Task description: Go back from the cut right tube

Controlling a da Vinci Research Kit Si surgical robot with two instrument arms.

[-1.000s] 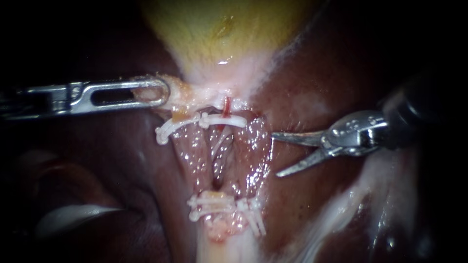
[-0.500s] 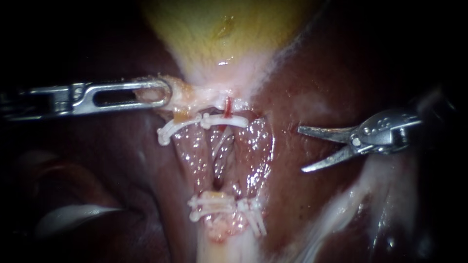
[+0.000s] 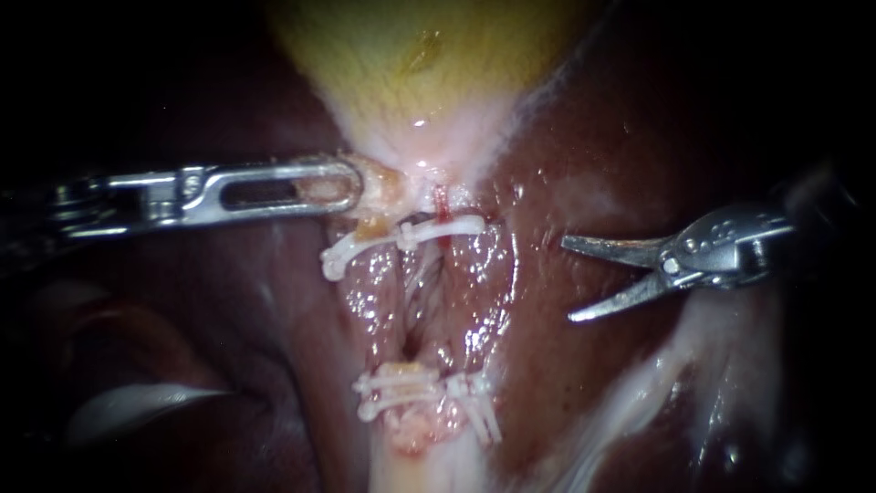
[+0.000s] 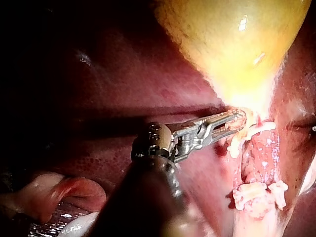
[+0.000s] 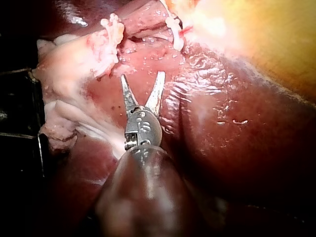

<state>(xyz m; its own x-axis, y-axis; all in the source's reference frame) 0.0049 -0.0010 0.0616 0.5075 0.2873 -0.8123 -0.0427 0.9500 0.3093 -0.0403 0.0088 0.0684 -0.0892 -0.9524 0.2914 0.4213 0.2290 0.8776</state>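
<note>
Right, cut right tube (image 3: 442, 205): its red stump end sits at the centre of the endoscope view, poking up just above the upper clip (image 3: 461, 225), directly under the neck of the gallbladder (image 3: 411, 64). Its long axis runs from that neck down toward the lower clips (image 3: 476, 406). Between the two clip sets the strands are too small to sort. Liver (image 3: 593, 137) lies on both sides. The right instrument (image 3: 567, 279) comes in from the view's right, blades pointing across the tube's axis, roughly square to it. The tips face the tube but are well apart from it, over bare liver. Blades are spread in a V with nothing between them. The right wrist view agrees: right instrument (image 5: 142, 75) gaping, both clip sets ahead of the tips, no contact. The left instrument (image 3: 351, 187) comes in from the view's left, shaft near level, slotted jaws closed on pale tissue at the gallbladder neck, just beside the upper clip, so it is nearer the stump than the right one. The left wrist view shows the same grip, left instrument (image 4: 232, 123). Judgement: the retreat belongs to the right instrument. The tube lies ahead of its tips, so the way out is straight back along its own shaft. The left one looks like the holder and should not move. Risk: open blades scraping liver on the way out.
</note>
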